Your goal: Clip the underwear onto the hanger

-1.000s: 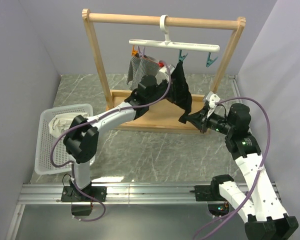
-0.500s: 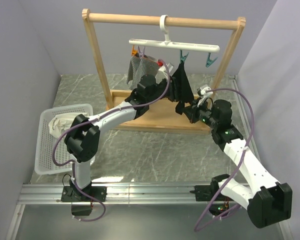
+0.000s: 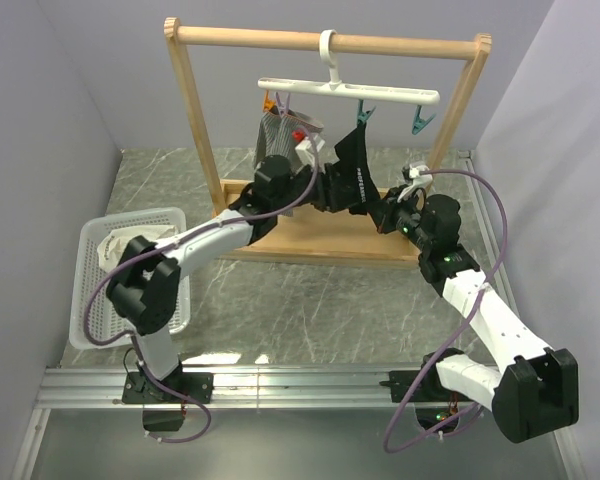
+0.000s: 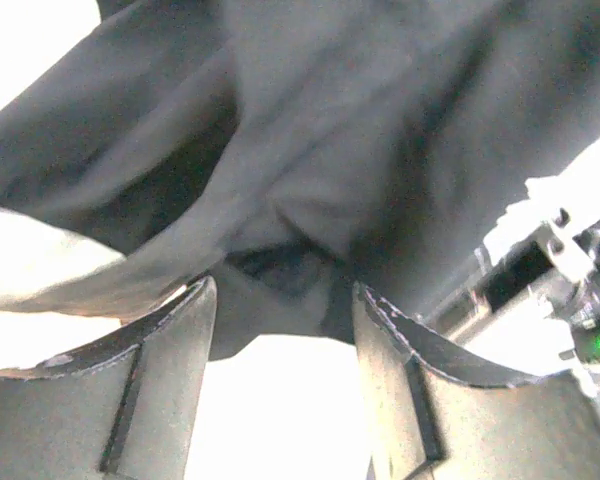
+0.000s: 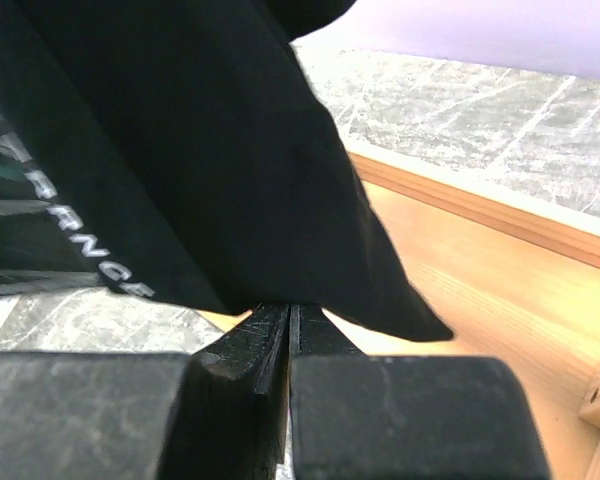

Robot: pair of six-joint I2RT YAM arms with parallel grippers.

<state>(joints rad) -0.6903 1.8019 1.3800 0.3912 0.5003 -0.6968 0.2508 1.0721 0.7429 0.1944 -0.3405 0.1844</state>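
The black underwear [image 3: 352, 165] hangs by its top from a teal clip [image 3: 364, 113] on the white hanger [image 3: 380, 92]. The hanger's hook is over the wooden rack's top rod. My right gripper [image 3: 382, 208] is shut on the underwear's lower edge, and in the right wrist view [image 5: 288, 310] the black fabric [image 5: 180, 150] rises straight from the closed tips. My left gripper [image 3: 328, 190] is at the garment's left side. In the left wrist view [image 4: 280, 295] its fingers [image 4: 160, 370] stand wide apart, with dark fabric [image 4: 330, 150] just beyond the tips.
The wooden frame rack [image 3: 190, 110] stands on its base board [image 5: 480, 290] under both grippers. A grey striped garment [image 3: 278, 135] hangs by the orange clip [image 3: 270, 102]. A second teal clip [image 3: 420, 122] is free. A white basket [image 3: 90, 320] with cream cloth [image 3: 115, 245] sits at left.
My right gripper has moved down and toward the rack with the underwear's lower edge, so the fabric now bunches. My left arm has drawn back to the left.
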